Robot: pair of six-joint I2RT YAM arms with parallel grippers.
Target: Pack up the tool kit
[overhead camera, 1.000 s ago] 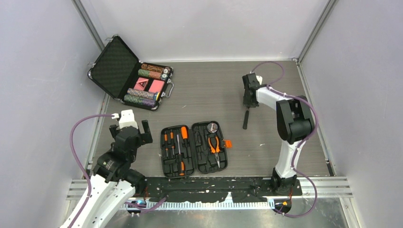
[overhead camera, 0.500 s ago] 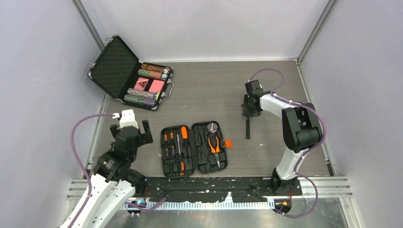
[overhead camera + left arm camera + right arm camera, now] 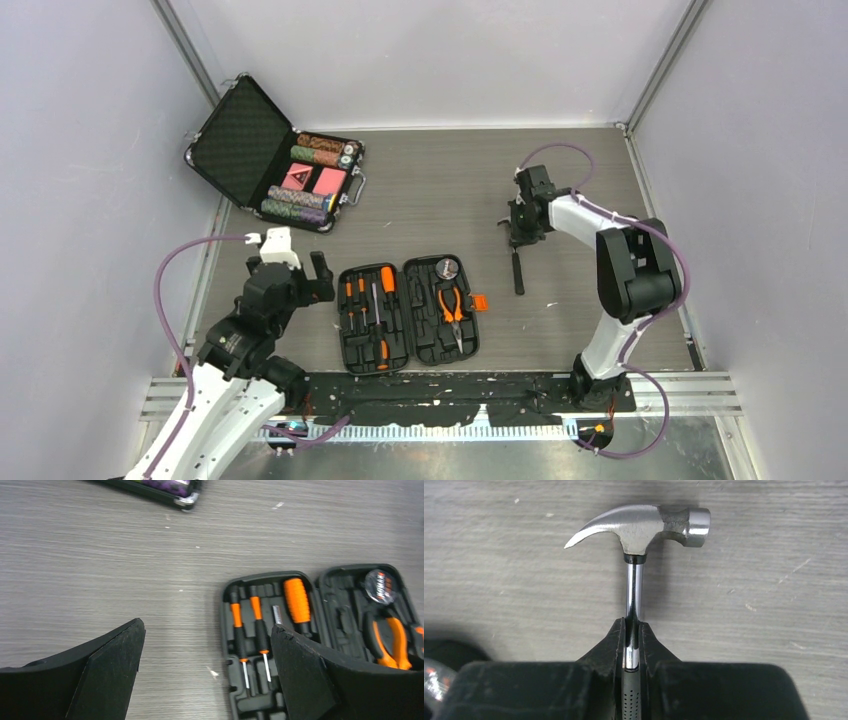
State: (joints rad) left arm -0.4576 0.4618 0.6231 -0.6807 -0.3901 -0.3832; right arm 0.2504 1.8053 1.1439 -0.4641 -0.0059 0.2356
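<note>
Clenches the right fingers (image 3: 614, 645) afresh on the hammer's (image 3: 644, 525) chrome shaft, seemingly not yet lifted, at 3 o'clock from the tool kit (image 3: 408, 312) lying open on the table (image 3: 450, 190), with the left fingers (image 3: 110, 665) spread wide, edged nearer its 9 o'clock, so stowing can begin.

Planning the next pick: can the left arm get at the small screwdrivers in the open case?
Probably yes: the left gripper hangs open and empty beside the tool kit, and nothing covers the screwdrivers.
</note>
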